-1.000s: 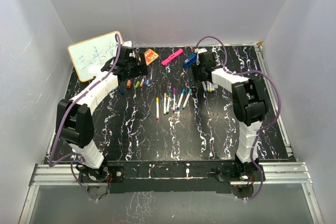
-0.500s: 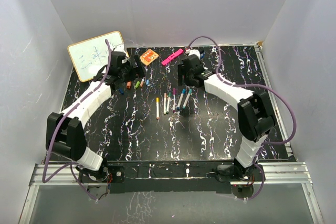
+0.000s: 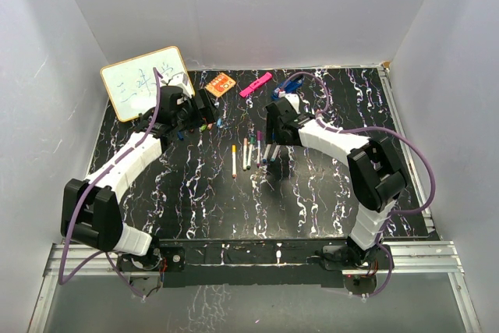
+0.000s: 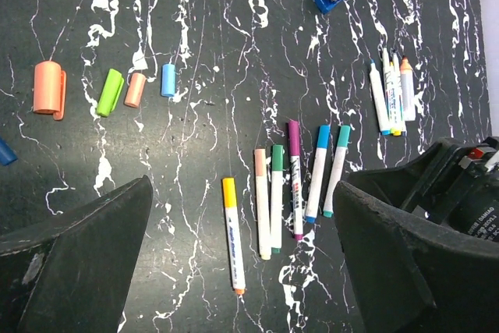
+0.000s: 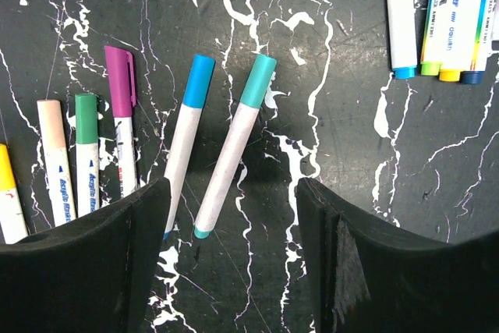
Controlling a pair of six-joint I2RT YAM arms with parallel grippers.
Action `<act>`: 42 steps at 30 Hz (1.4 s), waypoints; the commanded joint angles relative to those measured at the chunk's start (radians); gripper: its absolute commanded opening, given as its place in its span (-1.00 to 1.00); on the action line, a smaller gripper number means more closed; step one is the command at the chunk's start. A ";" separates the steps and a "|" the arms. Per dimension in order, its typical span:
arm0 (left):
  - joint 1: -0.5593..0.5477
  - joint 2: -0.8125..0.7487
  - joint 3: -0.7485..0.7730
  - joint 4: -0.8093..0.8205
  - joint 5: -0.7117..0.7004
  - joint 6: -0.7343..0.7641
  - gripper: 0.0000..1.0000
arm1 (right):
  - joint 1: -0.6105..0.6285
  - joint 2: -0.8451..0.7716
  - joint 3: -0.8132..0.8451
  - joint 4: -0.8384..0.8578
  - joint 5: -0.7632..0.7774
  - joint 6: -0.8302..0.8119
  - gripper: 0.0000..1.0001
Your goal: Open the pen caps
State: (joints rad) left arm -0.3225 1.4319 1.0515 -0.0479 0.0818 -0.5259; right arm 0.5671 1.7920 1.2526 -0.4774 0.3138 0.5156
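Several capped pens lie in a row at mid-table, with yellow, pink, green, purple, blue and teal pen caps. My right gripper hangs open just above them; the teal-capped pen runs down between its fingers and the blue-capped pen slips under the left finger. It sits at the row's right end. My left gripper is wide open and empty, high over the table to the left of the yellow-capped pen. Loose caps, orange, green, peach and blue, lie at back left.
A bundle of pens lies to the right of the row. A whiteboard leans at the back left. An orange card, a pink highlighter and a blue clip-like tool lie along the back.
My right gripper has swung from the back right, left and nearer, over the row's right end, and opened wider. My left gripper opened fully and shifted slightly nearer.
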 commanded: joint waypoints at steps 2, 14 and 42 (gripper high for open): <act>0.003 -0.059 -0.008 0.032 0.031 -0.005 0.97 | 0.001 0.013 0.001 0.029 0.013 0.026 0.23; 0.003 -0.055 -0.013 0.034 0.035 -0.003 0.97 | 0.001 0.073 0.010 0.030 0.000 0.026 0.14; 0.003 -0.055 -0.010 0.033 0.032 -0.003 0.97 | -0.080 0.101 -0.050 0.051 -0.049 -0.013 -0.56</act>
State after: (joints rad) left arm -0.3225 1.4250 1.0462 -0.0299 0.0982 -0.5285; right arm 0.5232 1.9121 1.2442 -0.4419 0.2836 0.5194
